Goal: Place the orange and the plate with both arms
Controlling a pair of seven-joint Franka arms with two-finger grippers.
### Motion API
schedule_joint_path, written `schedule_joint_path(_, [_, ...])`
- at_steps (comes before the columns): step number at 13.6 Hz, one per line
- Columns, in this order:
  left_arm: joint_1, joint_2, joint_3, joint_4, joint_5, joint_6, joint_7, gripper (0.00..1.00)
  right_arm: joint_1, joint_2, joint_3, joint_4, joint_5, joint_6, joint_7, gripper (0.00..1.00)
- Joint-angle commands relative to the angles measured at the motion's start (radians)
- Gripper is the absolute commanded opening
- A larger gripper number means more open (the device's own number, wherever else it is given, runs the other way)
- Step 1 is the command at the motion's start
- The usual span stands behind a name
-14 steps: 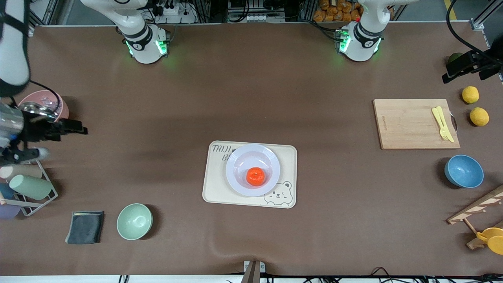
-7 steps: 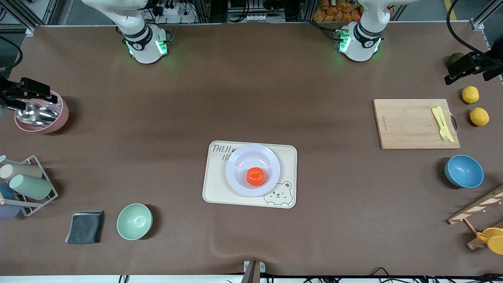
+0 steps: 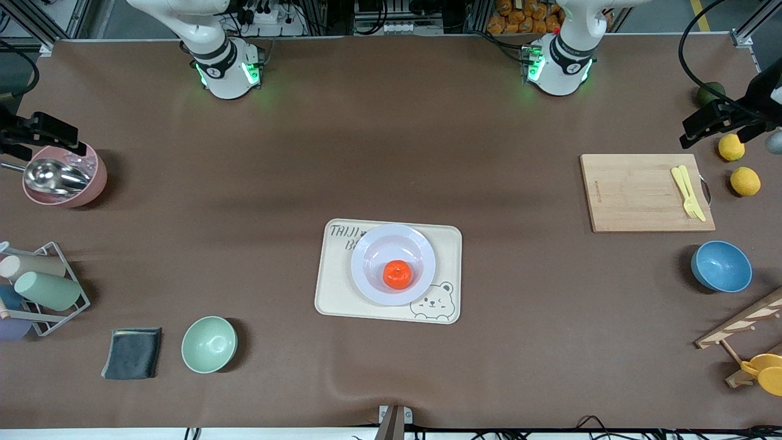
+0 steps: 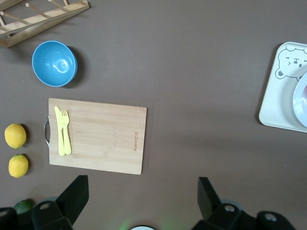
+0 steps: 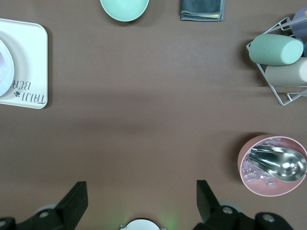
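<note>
The orange (image 3: 397,274) sits in the pale lavender plate (image 3: 371,249), which rests on the cream bear-printed tray (image 3: 333,287) at the table's middle. My left gripper (image 3: 702,125) is open and empty, up over the left arm's end of the table near the lemons; in the left wrist view (image 4: 142,189) its fingers are wide apart. My right gripper (image 3: 58,137) is open and empty over the pink bowl at the right arm's end; it also shows in the right wrist view (image 5: 141,191). Each wrist view shows only an edge of the plate (image 4: 301,98) (image 5: 4,67); the orange is hidden there.
A wooden cutting board (image 3: 635,192) carries yellow cutlery (image 3: 687,191). Two lemons (image 3: 745,181), a dark green fruit (image 3: 708,91), a blue bowl (image 3: 721,266) and a wooden rack (image 3: 742,324) stand nearby. A pink bowl with scoop (image 3: 64,177), cup rack (image 3: 40,287), grey cloth (image 3: 132,353) and green bowl (image 3: 209,344) are at the other end.
My right arm has pulled back from over the cup rack to over the pink bowl. My left gripper has shifted slightly toward the cutting board. The orange and plate have not moved.
</note>
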Motion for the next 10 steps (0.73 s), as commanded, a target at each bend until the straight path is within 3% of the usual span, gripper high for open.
schedule_joint_path(1, [-0.001,-0.031,-0.008,-0.023,0.021,-0.002,0.009,1.0,-0.026,-0.007,0.018,0.014,-0.011,-0.004,0.005,1.0])
schedule_joint_path(5, [-0.002,-0.023,-0.008,-0.002,0.02,-0.002,0.011,1.0,-0.029,-0.039,0.029,-0.097,-0.009,0.056,0.003,1.0])
schedule_joint_path(10, [-0.001,-0.023,-0.006,0.0,0.012,-0.002,0.015,1.0,-0.029,-0.029,0.029,-0.082,-0.008,0.067,0.005,1.0])
